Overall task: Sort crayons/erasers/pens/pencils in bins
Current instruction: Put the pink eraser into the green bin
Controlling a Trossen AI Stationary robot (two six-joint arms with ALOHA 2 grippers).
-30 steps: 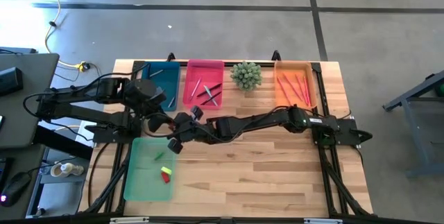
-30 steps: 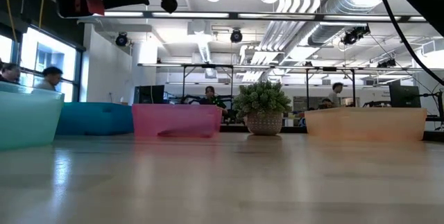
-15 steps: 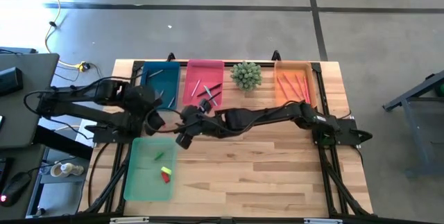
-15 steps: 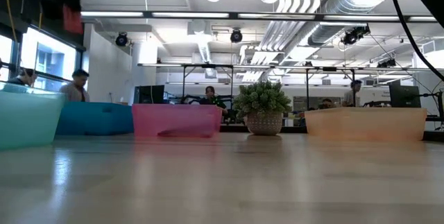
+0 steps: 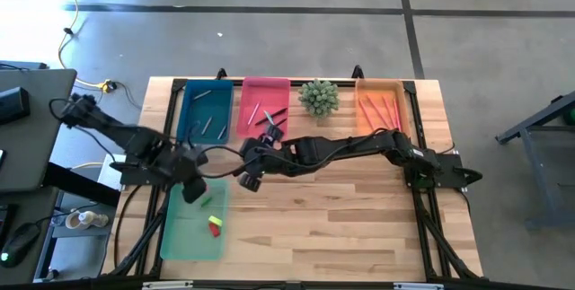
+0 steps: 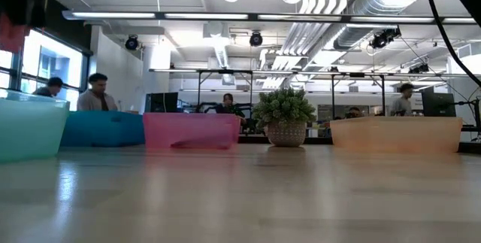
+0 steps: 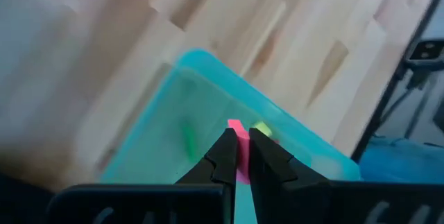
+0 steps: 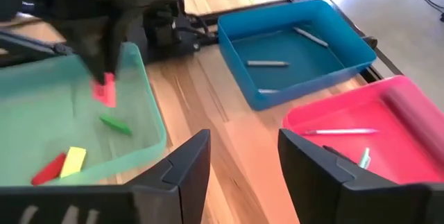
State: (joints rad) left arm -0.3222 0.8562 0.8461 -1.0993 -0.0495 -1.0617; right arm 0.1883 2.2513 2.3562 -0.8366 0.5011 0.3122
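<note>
**Red eraser carried over the green bin**

The left pincer (image 5: 194, 188) is clenched on a red eraser (image 8: 105, 90) and has swung from beside the blue bin (image 5: 206, 109) to hang over the far end of the pale-green bin (image 5: 180, 236), where a green, a yellow and a red eraser already lie. It looks ready to drop. The right pincer (image 5: 249, 180), released and holding nothing, has drawn back toward the pink bin (image 5: 264, 86), above the tabletop (image 5: 341, 227). I can read no brand, label or writing anywhere.
</note>
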